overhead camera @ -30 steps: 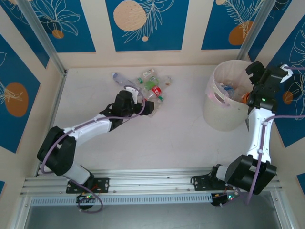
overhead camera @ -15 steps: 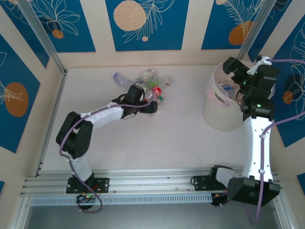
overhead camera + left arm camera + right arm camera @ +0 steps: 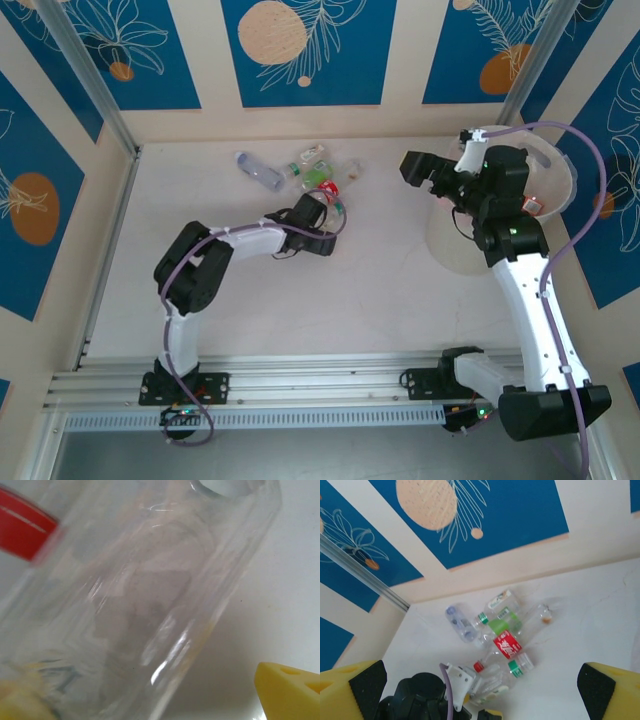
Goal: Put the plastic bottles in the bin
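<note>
Several plastic bottles (image 3: 322, 178) lie in a heap at the back middle of the table; the right wrist view shows a red-labelled one (image 3: 507, 644), a green-labelled one (image 3: 502, 624) and a bluish one (image 3: 460, 625). My left gripper (image 3: 325, 218) reaches into the near side of the heap. Its jaws stand open on either side of a clear bottle (image 3: 140, 595), and the yellow right finger (image 3: 290, 690) is still apart from it. My right gripper (image 3: 418, 172) hangs open and empty (image 3: 480, 676) just left of the bin (image 3: 452, 245), facing the heap.
The right arm covers much of the bin's mouth from above. Blue-and-cream wall panels close off the back and sides, with a metal rail (image 3: 100, 260) along the left edge. The table (image 3: 380, 290) is bare white in front of the heap.
My left gripper came down at the near edge of the heap, around the clear bottle, with its jaws narrowing slightly. My right arm swung left from over the bin and now faces the heap.
</note>
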{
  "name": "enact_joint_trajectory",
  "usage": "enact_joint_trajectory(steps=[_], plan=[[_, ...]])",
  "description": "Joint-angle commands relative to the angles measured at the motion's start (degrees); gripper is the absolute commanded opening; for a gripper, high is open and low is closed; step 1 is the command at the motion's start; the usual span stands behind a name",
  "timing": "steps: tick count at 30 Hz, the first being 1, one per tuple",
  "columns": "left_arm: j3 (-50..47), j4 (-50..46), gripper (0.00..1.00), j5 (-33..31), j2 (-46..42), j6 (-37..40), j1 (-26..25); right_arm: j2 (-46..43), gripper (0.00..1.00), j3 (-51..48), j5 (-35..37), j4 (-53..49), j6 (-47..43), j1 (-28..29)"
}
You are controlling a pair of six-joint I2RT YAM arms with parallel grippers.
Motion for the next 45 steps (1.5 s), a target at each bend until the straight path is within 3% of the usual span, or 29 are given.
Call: enact_joint_trajectory(steps=[1,6,9,15,25,29,32,39,45], plan=[[2.9,1.1,0.91,-3.1,1.8,3.0,-0.5,-0.4,1.0,-1.2,1.1,-1.4,-1.3,0.5],[2.7,3.0,0.89,-0.6,1.5,5.5,-0.8,-0.8,1.0,-2.3,1.0,-1.5,-0.8,0.8],[0.5,3.4,1.0,-2.2,-0.7,5.1,-1.5,-1.0,1.0,-3.2,0.8,-1.6,0.0,1.1],[-3.4,4.3,1.0,-0.4,-4.5,6.5,2.8,-1.6,1.0,-4.3,1.6,-2.6,1.2,2.4],[3.4,4.9,1.0,6.3,2.5,18.3,4.4,-6.8,1.0,-8.4,7.0,-3.1,1.4,4.7],[1.2,8.8,0.9,10.8,1.8,18.5,4.1,-7.3,1.0,-8.8,8.6,-3.6,1.2,4.8],[-0.5,10.0,0.77,9.9,1.1,17.7,3.7,-7.1,1.0,-9.3,9.3,-3.2,1.3,4.7],[-6.7,10.8,0.57,9.2,-6.0,14.5,3.0,-6.6,1.0,-10.2,6.0,0.6,1.1,4.8],[-15.2,16.7,0.44,19.0,-17.2,8.8,2.4,-6.1,1.0,-11.8,4.1,2.8,5.6,5.0]])
